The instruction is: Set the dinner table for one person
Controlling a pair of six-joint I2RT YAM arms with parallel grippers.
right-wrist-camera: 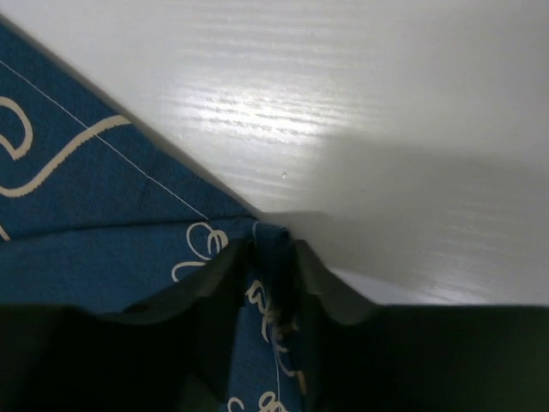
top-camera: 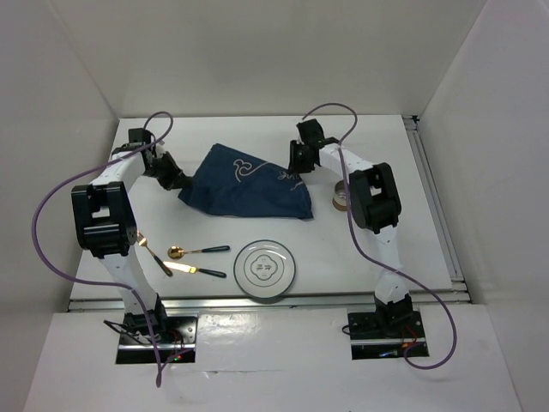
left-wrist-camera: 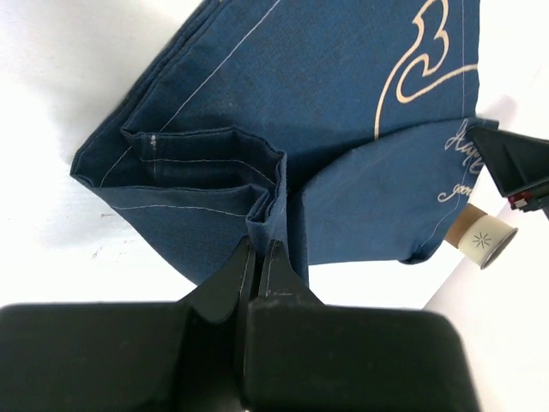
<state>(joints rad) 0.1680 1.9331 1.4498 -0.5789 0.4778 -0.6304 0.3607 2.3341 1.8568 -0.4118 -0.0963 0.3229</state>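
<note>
White walls close in around the dinner table (top-camera: 257,142). A navy cloth (top-camera: 249,184) lies at the middle of its pale top. The left gripper (left-wrist-camera: 260,249) pinches the cloth's left corner, and the right gripper (right-wrist-camera: 268,245) pinches its right edge. Nearer than the cloth sits a round plate (top-camera: 266,269). A small pale cylinder (top-camera: 340,199) stands just right of the cloth.

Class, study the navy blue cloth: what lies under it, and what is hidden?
Only the white dinner table shows under the navy cloth, at its edges. The left pincer and right pincer each pinch a corner. Anything beneath its folded middle is covered.
</note>
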